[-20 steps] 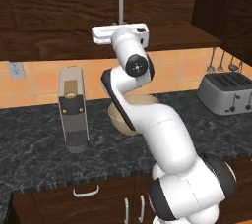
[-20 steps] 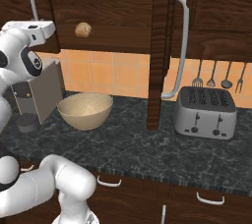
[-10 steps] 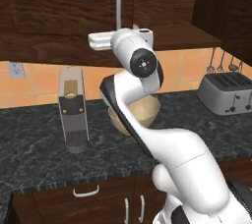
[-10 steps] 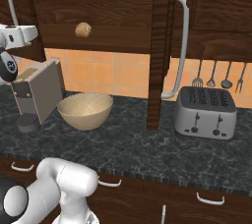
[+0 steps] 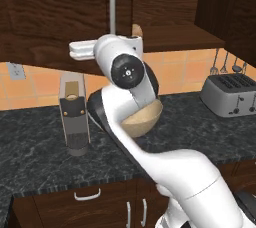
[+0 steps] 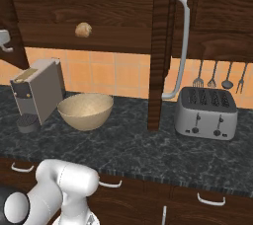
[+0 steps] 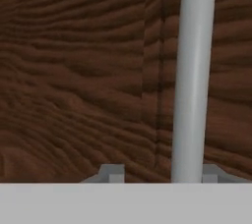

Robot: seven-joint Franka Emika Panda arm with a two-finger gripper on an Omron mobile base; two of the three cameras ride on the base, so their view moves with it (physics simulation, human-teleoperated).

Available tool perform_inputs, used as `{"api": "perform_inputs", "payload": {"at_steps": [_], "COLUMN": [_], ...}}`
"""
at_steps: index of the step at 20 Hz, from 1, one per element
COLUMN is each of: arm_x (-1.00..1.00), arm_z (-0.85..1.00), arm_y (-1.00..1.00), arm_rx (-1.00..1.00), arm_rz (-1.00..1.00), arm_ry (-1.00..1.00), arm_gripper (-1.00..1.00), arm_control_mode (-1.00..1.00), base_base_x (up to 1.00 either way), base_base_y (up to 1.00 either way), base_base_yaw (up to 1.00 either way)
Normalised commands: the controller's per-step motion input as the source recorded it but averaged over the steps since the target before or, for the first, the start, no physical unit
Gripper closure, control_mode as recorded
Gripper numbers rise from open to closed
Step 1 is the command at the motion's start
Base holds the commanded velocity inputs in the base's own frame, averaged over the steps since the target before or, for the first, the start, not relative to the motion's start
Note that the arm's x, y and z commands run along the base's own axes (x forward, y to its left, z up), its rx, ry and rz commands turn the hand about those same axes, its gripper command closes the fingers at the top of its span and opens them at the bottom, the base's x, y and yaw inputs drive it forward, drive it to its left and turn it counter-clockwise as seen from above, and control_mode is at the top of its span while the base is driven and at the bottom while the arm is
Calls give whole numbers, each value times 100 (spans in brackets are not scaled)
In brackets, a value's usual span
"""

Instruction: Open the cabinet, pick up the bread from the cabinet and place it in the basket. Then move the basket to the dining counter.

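Whole view has not shifted since 1 s ago: base stood still. Cabinet (image 6: 99, 7) right door open, left door partly open. Gripper (image 7: 162, 175) at left door handle (image 7: 193, 75); grip state unclear. Bread (image 6: 83, 29) on shelf above basket (image 6: 85, 110) on worktop (image 6: 128, 145).

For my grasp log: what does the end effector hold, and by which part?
Nothing: the end effector is open, the cabinet handle between its tips, unclamped.
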Motion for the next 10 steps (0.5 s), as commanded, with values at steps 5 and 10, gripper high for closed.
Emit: {"api": "perform_inputs", "payload": {"at_steps": [5, 10], "arm_x": [-19, -33], "arm_z": [-2, -9], "arm_y": [100, 100], "arm_rx": [-3, -3], "arm_rz": [-3, -3], "arm_ry": [0, 0], "arm_gripper": [100, 100], "arm_control_mode": [-100, -100], "base_base_x": [0, 0], "base_base_y": [0, 0], "base_base_yaw": [0, 0]}}
